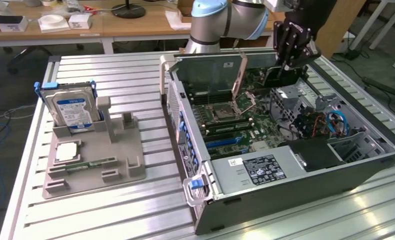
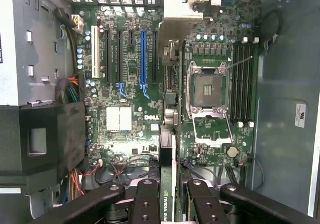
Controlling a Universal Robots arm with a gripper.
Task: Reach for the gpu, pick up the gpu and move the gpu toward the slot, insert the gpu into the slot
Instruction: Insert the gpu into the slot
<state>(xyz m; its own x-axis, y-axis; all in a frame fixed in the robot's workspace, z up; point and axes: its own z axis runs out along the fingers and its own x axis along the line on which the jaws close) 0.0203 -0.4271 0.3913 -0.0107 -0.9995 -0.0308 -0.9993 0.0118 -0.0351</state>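
The gpu [image 2: 167, 156] is seen edge-on in the wrist view, a thin dark card with a green printed label near my fingers and a silver bracket [image 2: 182, 6] at its far end. My gripper [image 2: 172, 191] is shut on it, one black finger on each side. It hangs over the motherboard, just to the socket side of a long blue slot [image 2: 144, 56] in the row of expansion slots. In the exterior view my gripper [image 1: 292, 62] holds the gpu [image 1: 279, 79] over the far part of the open computer case [image 1: 284, 175].
The processor socket [image 2: 209, 91] and memory slots [image 2: 242, 84] lie beside the card. A grey power supply [image 2: 42, 139] and drive cage walls close in one side. Outside the case, a blue-labelled hard drive [image 1: 72, 109] stands in a grey holder [image 1: 94, 160] on the slatted table.
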